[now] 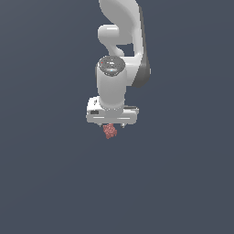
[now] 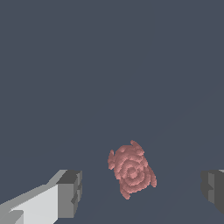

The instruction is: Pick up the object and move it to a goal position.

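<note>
In the exterior view, the white robot tool (image 1: pixel 112 124) hangs directly above the small knobbly reddish-pink berry-like lump (image 1: pixel 109 131), its fingertips just showing. In the wrist view, the lump (image 2: pixel 131 168) lies between the two grey fingertips (image 2: pixel 70 193), touching neither; the tool's jaws are spread wide. Its long axis runs slightly aslant, crossing the line between them.

Glossy white rounded-link robot arm (image 1: pixel 119 27) with a dark grey band down one side of the upper link and a dark grey shell at the bulbous joint; round dark grey end cap (image 1: pixel 111 65) with a lighter ring and a tiny red mark sits atop the white cylindrical wrist segment. White boxy rectangular gripper body (image 1: pixel 112 113) has a small dark marking on its face. Wrist view: white blocky finger (image 2: pixel 41 203) tipped with a dark grey ridged pad (image 2: pixel 70 192), second grey pad opposite.
</note>
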`<state>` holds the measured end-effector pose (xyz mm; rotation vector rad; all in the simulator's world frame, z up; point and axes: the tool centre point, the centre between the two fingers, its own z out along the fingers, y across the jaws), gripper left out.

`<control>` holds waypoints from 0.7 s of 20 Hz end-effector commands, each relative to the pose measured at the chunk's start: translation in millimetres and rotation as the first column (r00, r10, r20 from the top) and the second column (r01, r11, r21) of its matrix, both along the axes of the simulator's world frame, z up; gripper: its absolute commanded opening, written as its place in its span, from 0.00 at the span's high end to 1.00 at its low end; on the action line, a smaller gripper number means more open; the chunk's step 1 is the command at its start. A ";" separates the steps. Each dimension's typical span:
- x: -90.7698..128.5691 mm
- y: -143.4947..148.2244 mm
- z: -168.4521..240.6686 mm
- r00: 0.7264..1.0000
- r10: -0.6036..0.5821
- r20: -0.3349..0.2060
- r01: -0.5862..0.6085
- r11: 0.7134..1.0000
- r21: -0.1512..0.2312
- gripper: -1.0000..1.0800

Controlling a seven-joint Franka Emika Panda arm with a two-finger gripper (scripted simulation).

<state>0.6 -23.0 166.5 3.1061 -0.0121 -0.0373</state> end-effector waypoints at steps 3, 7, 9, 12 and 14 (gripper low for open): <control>0.4 -0.5 0.8 1.000 0.000 0.001 0.000 1.000 -0.001 0.04; 3.2 -4.1 6.9 1.000 0.000 0.011 0.000 1.000 -0.010 0.04; 4.6 -5.4 9.9 1.000 -0.003 0.015 0.003 1.000 -0.014 0.04; 5.3 -5.8 11.2 1.000 -0.006 0.016 0.007 1.000 -0.015 0.04; 4.8 -5.6 10.3 1.000 -0.004 0.015 0.004 1.000 -0.014 0.04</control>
